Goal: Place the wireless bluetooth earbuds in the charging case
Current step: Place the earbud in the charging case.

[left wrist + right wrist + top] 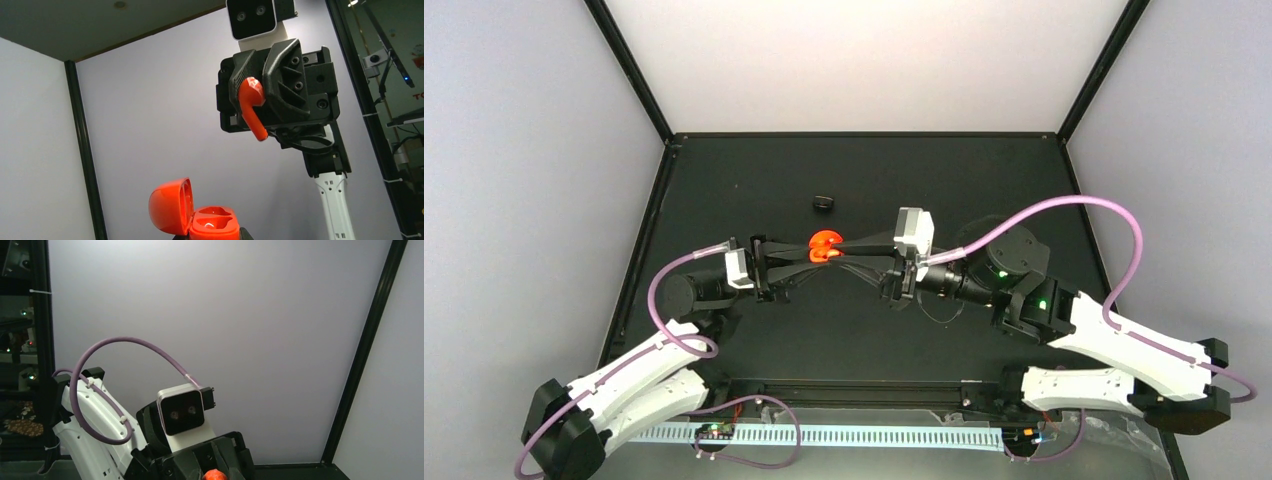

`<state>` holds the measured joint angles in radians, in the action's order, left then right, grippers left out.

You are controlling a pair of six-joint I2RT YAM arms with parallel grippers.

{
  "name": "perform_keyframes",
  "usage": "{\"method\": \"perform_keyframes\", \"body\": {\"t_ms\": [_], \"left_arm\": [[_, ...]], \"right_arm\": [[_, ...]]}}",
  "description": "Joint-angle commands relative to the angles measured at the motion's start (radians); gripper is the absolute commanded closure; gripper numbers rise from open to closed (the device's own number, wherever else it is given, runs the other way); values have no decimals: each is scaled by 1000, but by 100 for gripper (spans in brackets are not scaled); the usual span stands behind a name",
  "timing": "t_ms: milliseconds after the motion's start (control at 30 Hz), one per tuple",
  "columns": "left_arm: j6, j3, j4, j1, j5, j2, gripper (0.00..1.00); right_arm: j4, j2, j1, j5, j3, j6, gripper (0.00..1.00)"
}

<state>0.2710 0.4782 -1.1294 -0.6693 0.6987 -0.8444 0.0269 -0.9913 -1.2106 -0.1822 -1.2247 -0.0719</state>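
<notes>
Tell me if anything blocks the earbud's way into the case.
Nothing visible does: the earbud in the right gripper faces the open charging case, lid swung aside, only open air between them.

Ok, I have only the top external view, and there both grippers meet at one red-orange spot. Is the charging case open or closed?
Observer: Open. In the left wrist view the charging case shows its inside, and the lid stands at the left of the base.
Operator: And does the right gripper carry anything? From above I cannot see it.
Observer: Yes. The right gripper is shut on one earbud. The stem sticks out of the fingers, and a gap shows between the earbud and the case.
</notes>
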Motion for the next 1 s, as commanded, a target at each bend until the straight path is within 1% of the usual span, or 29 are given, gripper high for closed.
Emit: {"method": "perform_keyframes", "body": {"t_ms": [0, 133, 400, 767, 967], "left_arm": [[-39, 43, -21, -10, 33, 30, 98], [-19, 43, -7, -13, 23, 39, 98], [60, 37, 34, -22, -44, 48, 98], [100, 33, 95, -33, -112, 82, 99], [103, 33, 115, -32, -123, 91, 98]], "right_arm": [[-41, -8, -25, 38, -22, -51, 88], [-72, -14, -41, 72, 1, -67, 88], [-173, -39, -60, 140, 39, -70, 89], [-193, -80, -60, 192, 48, -65, 89], [-191, -94, -61, 193, 47, -62, 89]]}}
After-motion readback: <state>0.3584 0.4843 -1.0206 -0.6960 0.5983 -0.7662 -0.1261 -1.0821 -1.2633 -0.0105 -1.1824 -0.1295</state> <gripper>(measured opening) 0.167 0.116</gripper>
